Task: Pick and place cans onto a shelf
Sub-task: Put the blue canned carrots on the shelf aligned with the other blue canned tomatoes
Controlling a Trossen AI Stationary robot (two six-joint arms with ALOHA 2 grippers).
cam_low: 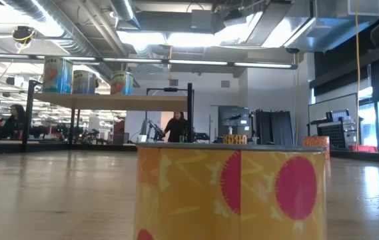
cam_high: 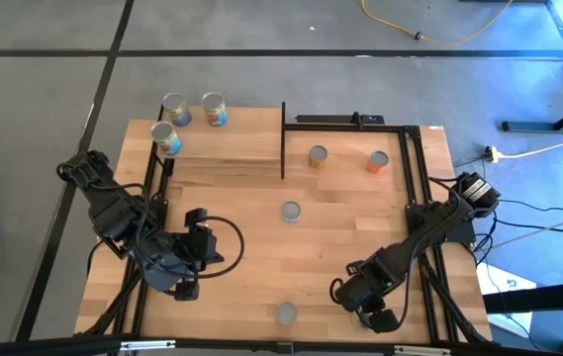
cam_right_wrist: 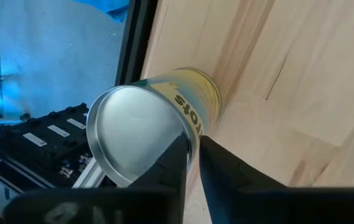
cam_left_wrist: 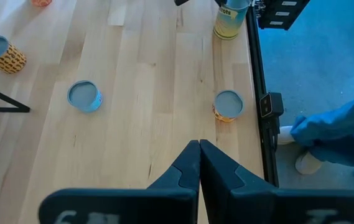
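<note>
My right end effector (cam_right_wrist: pixel 192 152) pinched the yellow can's (cam_right_wrist: pixel 164 118) rim for lifting to the shelf (cam_high: pixel 224 153); the left end effector (cam_left_wrist: pixel 199 163) waited, fingers together.

Wooden tabletop (cam_high: pixel 261 247), light planks, w/ black metal frame rails (cam_high: pixel 415 168) along far & right edges. Grey floor (cam_high: pixel 261 69) around it, dark seam lines across. Yellow cable (cam_high: pixel 429 38) loops on floor beyond table; pale cable (cam_high: pixel 548 148) runs to a plug at right. Low view: open office/lab behind, ceiling ducts (cam_low: pixel 62 33), strip lights. Person in dark top (cam_low: pixel 176 127) stands mid-room; another person (cam_low: pixel 16 121) sits at far left by a monitor. Left wrist view: blue trouser legs just past table edge.
</note>
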